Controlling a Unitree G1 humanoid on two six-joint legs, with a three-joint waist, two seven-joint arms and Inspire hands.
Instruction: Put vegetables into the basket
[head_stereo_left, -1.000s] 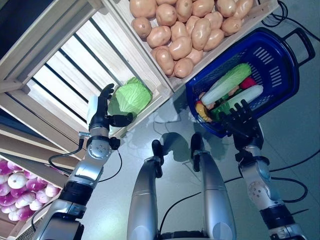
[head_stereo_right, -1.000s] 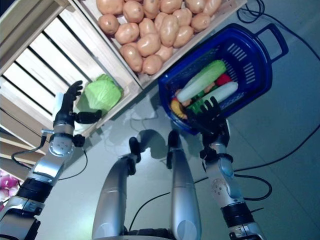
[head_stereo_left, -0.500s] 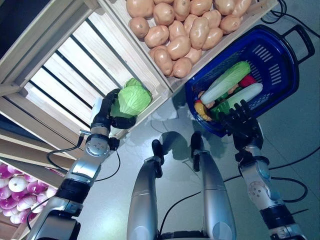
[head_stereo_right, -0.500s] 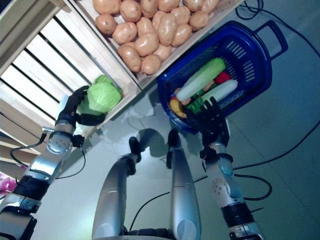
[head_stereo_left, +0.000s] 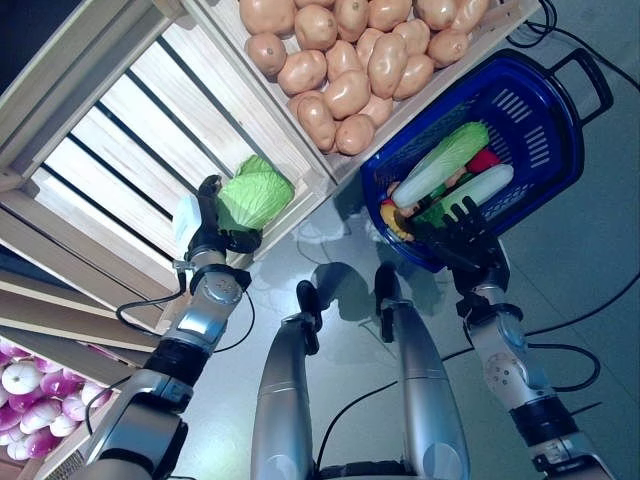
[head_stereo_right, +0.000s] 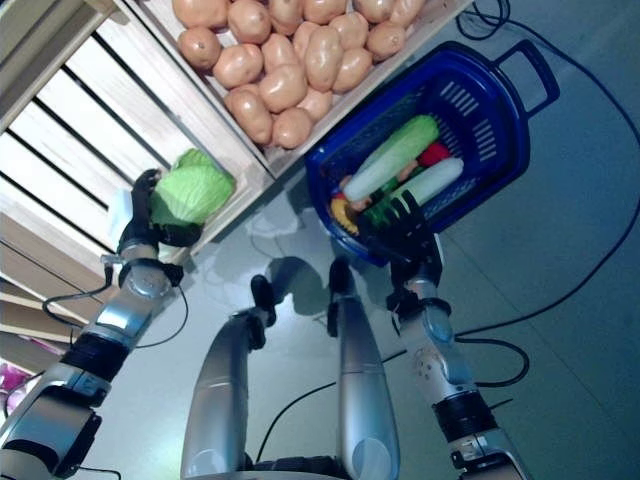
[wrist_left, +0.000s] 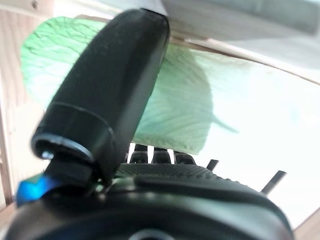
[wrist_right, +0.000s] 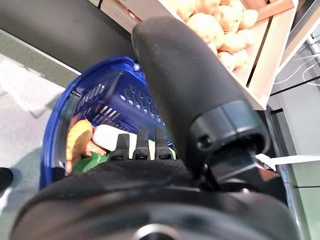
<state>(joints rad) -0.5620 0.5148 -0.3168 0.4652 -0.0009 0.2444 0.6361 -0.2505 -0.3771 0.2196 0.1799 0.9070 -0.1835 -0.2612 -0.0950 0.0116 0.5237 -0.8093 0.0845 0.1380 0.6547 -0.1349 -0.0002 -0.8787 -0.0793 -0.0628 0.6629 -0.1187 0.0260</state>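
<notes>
My left hand is open against a green cabbage at the front edge of a wooden crate. In the left wrist view the thumb is stretched out over the cabbage. The blue basket stands on the floor and holds a long pale-green cabbage, a white radish, a red vegetable and a yellow one. My right hand is open, with straight fingers at the basket's near rim. The right wrist view shows the basket past the fingers.
The wooden stand runs along the upper left, with a second crate beside the basket. Grey floor lies to the right, with black cables across it.
My left hand is still open against the cabbage, which sits slightly lower and further left. The whole view has shifted a little. My right hand keeps its place at the basket's rim.
</notes>
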